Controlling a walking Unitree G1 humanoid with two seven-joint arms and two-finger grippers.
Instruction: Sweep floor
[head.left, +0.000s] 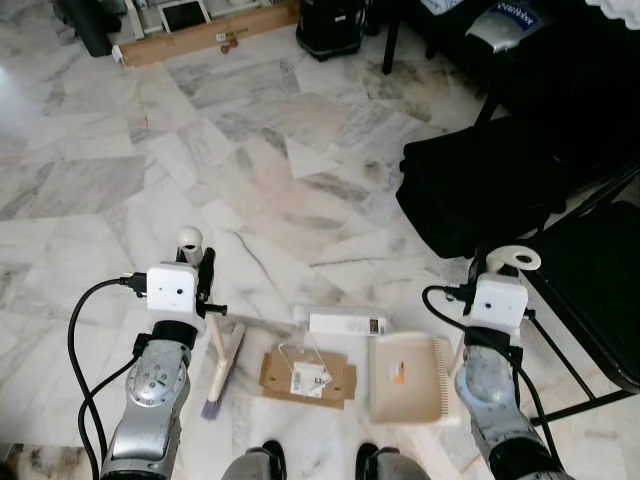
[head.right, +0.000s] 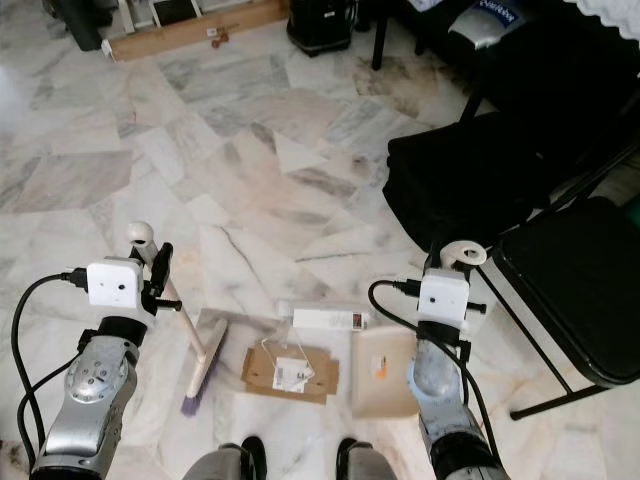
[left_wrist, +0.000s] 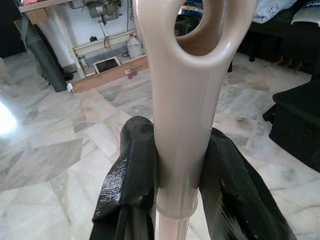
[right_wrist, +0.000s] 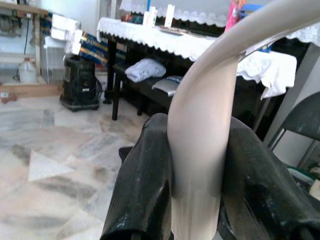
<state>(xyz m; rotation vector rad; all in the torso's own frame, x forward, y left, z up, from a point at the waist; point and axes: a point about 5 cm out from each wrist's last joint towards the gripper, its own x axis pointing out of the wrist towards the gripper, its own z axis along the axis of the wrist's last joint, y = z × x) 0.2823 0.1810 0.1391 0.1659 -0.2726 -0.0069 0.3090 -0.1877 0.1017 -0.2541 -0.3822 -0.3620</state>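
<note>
Left gripper (left_wrist: 175, 175) clamps the broom handle (left_wrist: 185, 100); right gripper (right_wrist: 197, 170) clamps the dustpan handle (right_wrist: 200, 125).

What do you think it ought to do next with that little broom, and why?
Probably drag the brush, clamped in the left end effector, toward the dustpan held by the right end effector, since the flattened cardboard and white box lie between them.
</note>
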